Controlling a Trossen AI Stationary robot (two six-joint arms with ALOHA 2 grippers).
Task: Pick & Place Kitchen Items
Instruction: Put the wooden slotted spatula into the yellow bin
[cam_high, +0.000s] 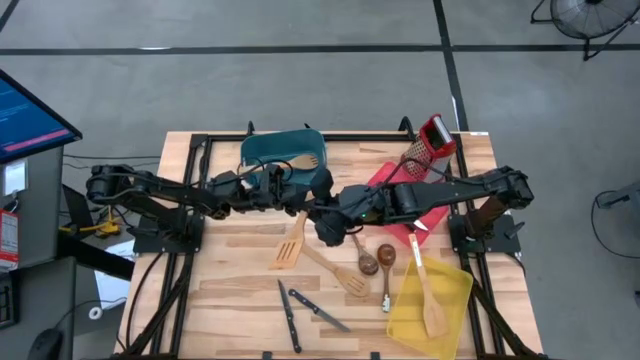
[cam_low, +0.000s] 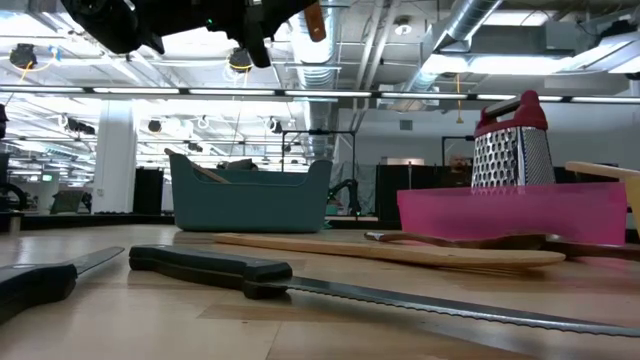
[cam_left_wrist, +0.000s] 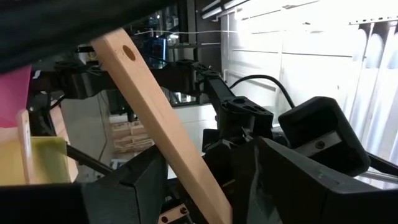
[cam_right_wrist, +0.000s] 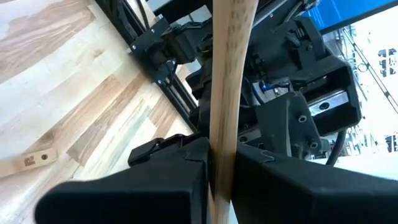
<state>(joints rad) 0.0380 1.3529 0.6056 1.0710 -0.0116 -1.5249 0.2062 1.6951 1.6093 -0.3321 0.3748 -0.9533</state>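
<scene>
High view: both arms meet over the middle of the table (cam_high: 230, 290), the left gripper (cam_high: 318, 193) with jaws part open around, and the right gripper (cam_high: 328, 222) with jaws clamped on, one pale wooden utensil (cam_right_wrist: 227, 81) held in the air between them, beside the teal bin (cam_high: 262, 150).

Pale wooden spatulas (cam_high: 291, 243), black-handled knives (cam_high: 288, 312), teal bin (cam_high: 262, 150), pink bin (cam_high: 432, 214), yellow bin (cam_high: 452, 300), light-grained tabletop (cam_high: 220, 280).
</scene>
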